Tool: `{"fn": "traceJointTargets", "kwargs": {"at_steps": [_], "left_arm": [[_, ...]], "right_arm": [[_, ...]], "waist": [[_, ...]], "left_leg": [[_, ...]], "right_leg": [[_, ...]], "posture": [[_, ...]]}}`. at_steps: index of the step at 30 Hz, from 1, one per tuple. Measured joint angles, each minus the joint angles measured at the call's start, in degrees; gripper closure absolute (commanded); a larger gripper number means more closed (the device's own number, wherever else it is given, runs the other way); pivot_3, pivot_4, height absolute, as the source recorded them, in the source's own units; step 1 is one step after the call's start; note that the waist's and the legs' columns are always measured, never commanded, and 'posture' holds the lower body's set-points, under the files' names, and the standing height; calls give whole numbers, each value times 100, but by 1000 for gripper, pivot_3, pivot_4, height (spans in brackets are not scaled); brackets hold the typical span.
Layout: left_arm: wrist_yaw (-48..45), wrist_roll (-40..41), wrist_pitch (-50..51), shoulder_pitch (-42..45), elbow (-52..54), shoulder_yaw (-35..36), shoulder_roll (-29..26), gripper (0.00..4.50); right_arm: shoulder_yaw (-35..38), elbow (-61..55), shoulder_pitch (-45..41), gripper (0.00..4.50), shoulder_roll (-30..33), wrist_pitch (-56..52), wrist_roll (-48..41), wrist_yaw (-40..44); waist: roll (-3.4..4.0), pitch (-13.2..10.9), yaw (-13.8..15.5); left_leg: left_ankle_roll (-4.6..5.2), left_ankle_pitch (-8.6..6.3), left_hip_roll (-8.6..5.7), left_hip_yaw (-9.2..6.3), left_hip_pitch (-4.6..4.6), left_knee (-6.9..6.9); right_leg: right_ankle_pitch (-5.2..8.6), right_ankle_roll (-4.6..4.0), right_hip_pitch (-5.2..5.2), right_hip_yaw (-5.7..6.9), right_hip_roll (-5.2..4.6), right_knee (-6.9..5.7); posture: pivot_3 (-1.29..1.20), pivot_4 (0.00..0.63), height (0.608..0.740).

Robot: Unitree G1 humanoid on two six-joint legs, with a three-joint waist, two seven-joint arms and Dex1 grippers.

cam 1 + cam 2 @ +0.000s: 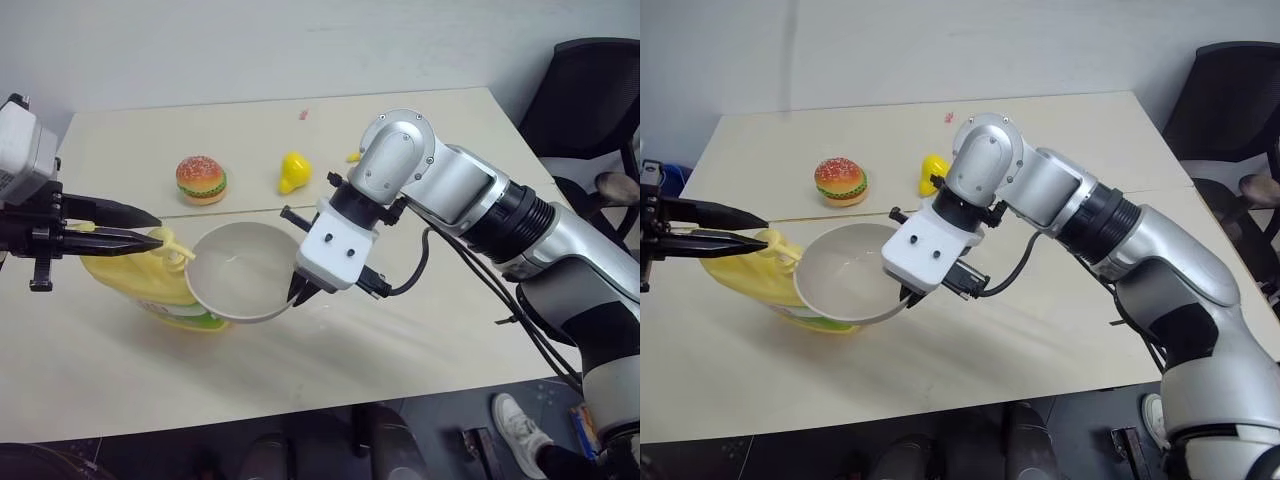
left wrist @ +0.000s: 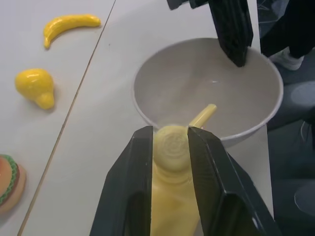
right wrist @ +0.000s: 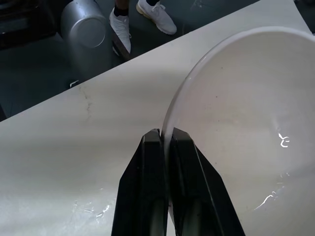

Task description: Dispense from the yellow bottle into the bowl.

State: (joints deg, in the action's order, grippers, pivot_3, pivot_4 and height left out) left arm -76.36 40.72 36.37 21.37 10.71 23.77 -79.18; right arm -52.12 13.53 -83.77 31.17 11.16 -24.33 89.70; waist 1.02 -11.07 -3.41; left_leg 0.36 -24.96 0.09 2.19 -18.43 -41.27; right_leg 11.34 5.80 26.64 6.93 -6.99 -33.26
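The pale wooden tabletop (image 1: 420, 350) stands before a plain wall, with a dark office chair (image 1: 585, 100) at the 2 o'clock corner. At about 9 o'clock from the centre of the tabletop stands the yellow bottle (image 1: 140, 280), upright, its pump spout reaching over the rim of the bowl (image 1: 245, 275). The bowl is lifted and tipped toward the bottle, touching it.

The left gripper (image 2: 170, 147) has its fingers (image 2: 138, 182) closed on the pump head (image 2: 171, 145), one on each side. The right gripper (image 3: 166, 140) has its fingers shut on the bowl's thin rim at the 3 o'clock edge.

Handling, as judged: the bottle is bulky and probably heavy if full; its plastic wall would yield, so the rigid pump head is the sound place to press. The bowl looks stiff, smooth and light; a rim pinch may slip or pivot under pump load.

A toy burger (image 1: 201, 180), a pear (image 1: 293, 172) and a banana (image 2: 69, 25) lie at 12 o'clock, well apart.
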Motion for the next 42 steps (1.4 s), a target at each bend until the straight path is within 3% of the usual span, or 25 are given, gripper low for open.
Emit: {"fn": "traceJointTargets", "kwargs": {"at_steps": [32,42], "left_arm": [[178,-297,-1111,-748,208,213,192,3351],[234,-534,-1609,-1171,249,212,192,3351]], "right_arm": [[-118,20,-65,4500,-62,23,-30,1],[-121,27,-82,4500,-66,29,-36,1]], "waist": [[6,5,22],[79,53,19]], "left_leg": [[-13,-5,12,12,24,-6],[-14,-6,14,32,45,4]], "right_leg": [[14,-24,0,2,-2,-42],[17,-30,-3,-3,-2,-50]], "posture": [[0,150,740],[0,150,740]]}}
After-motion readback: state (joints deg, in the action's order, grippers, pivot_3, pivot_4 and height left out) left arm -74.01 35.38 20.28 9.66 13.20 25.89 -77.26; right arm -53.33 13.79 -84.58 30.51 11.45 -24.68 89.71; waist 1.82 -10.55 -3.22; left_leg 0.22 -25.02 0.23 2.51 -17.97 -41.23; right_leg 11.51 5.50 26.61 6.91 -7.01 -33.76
